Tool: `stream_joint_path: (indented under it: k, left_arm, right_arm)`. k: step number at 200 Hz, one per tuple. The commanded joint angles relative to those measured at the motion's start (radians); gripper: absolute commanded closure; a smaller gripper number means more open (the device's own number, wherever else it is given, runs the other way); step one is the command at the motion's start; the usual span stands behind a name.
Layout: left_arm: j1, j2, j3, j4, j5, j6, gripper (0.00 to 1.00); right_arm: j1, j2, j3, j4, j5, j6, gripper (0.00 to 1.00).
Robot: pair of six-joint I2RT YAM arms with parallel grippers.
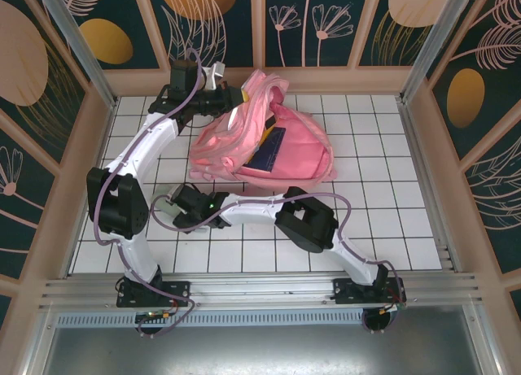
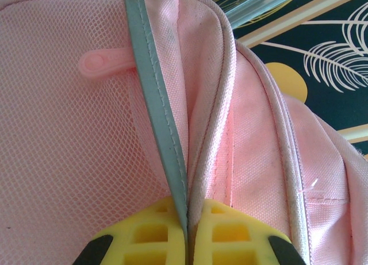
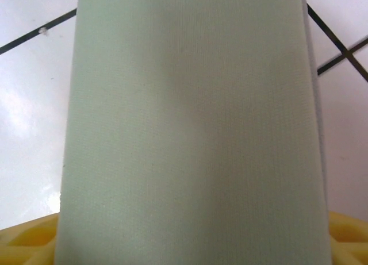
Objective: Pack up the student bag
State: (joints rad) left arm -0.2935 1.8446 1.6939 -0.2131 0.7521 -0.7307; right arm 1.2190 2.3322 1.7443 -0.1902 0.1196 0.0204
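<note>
Pink fabric bag [image 1: 293,159] on the white tiled table [image 1: 391,220], mid-table toward the far side. Its long axis runs roughly left to right in the top view, and the mouth gapes upward with a dark blue book [image 1: 273,150] showing inside.

The far-left rim of the mouth is raised by the left claw [image 1: 221,98]. In the left wrist view its yellow fingers [image 2: 144,245] are clenched together on the bag's grey strip [image 2: 155,104], next to pink mesh. This arm therefore grasps the bag and appears to act as holder.

The right claw [image 1: 168,210] sits low over the tiles, just off the bag's near-left corner and apart from it, so the bag lies beyond it and to its right. In the right wrist view a pale grey-green slab [image 3: 190,127], cloth-textured and probably a notebook, stands lengthwise between the yellow pads [image 3: 20,242]. The jaws are set wide, one on either side of the slab. Whether they already pinch it cannot be told.

Judgement: the coming move depends on carrying the slab away and rightward into the held-open mouth, beside the book.
</note>
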Motion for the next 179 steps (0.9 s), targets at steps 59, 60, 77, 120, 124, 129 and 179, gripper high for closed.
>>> stream_joint_path:
  k: [59,60,77,120,124,129,179]
  left_arm:
    - [0.012,-0.088,0.024,0.091,0.009,0.037,1.00]
    - [0.012,-0.087,0.024,0.091,0.009,0.038,1.00]
    - [0.011,-0.093,0.025,0.083,0.003,0.046,1.00]
    - [0.012,-0.088,0.028,0.077,-0.008,0.048,1.00]
    - [0.011,-0.087,0.029,0.078,-0.009,0.047,1.00]
    - [0.013,-0.086,0.029,0.079,-0.008,0.047,1.00]
    - [0.013,-0.072,0.030,0.087,-0.008,0.040,1.00]
  right_arm:
    - [-0.002,-0.350,-0.293,0.138,0.032,0.040,0.34]
    - [-0.002,-0.357,-0.300,0.140,0.035,0.042,0.34]
    - [-0.002,-0.493,-0.455,0.185,0.078,0.081,0.34]
    - [-0.005,-0.845,-0.812,0.217,0.218,0.192,0.34]
    - [-0.006,-0.875,-0.839,0.213,0.229,0.203,0.34]
    - [-0.009,-0.911,-0.868,0.208,0.241,0.216,0.34]
    - [-0.088,-1.181,-1.069,0.162,0.289,0.306,0.34]
